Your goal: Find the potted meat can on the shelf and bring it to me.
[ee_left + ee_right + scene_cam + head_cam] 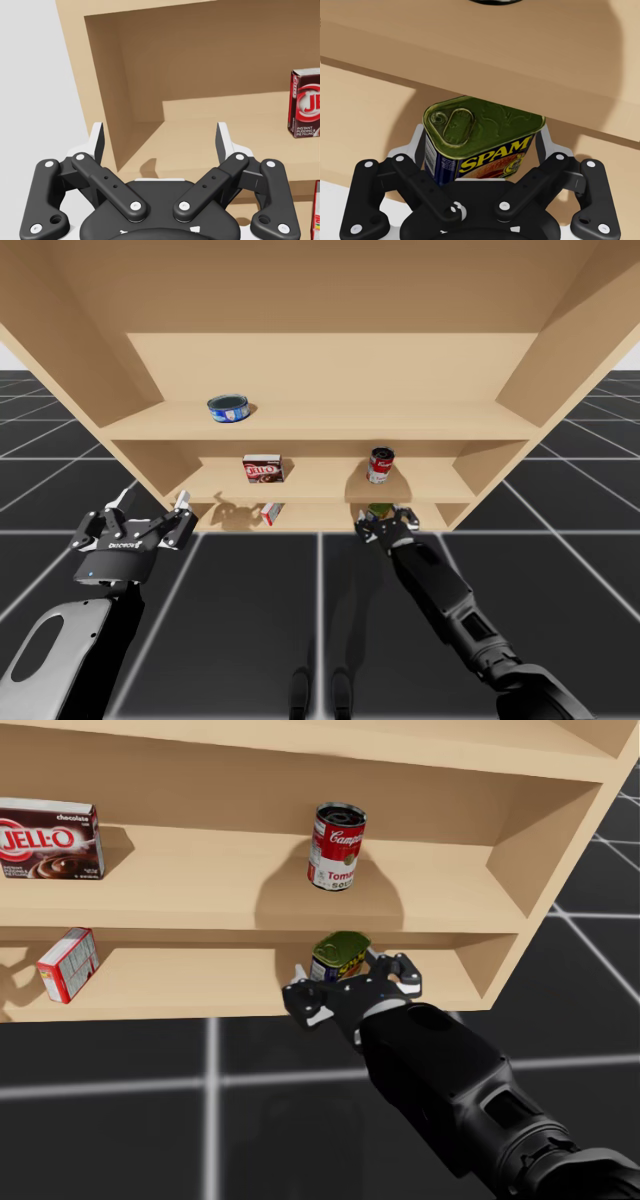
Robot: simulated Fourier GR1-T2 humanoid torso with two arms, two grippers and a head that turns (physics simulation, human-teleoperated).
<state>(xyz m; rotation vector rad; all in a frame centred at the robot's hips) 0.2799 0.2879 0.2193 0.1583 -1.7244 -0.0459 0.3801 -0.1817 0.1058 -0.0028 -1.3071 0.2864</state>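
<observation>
Leave left claw [160, 135] released and empty, off the left end of the shelf [400, 422]; not needed for this step. Ignore brown box [50, 840] on the middle board [200, 885], small red box [68, 963] on the bottom board [190, 988], and soup can [335, 847] further right on the middle board.

Target located: meat can [340, 955] at the front edge of the bottom board, directly below the soup can, pull-tab top in plain sight. Not yet gripped by right claw [481, 139], open with one finger on each side. Looks like no solid contact on either flank, though pads mostly hidden behind the can. Can't tell whether the base is off the board.

For the pull-out:
- Draw straight back toward the body, level, no lift first. Mind the middle board's lip just above the can top.
- Start slow, no wrist twist.
- Clear the shelf front fully before raising or turning.
- No easing of grip pressure until handover.
</observation>
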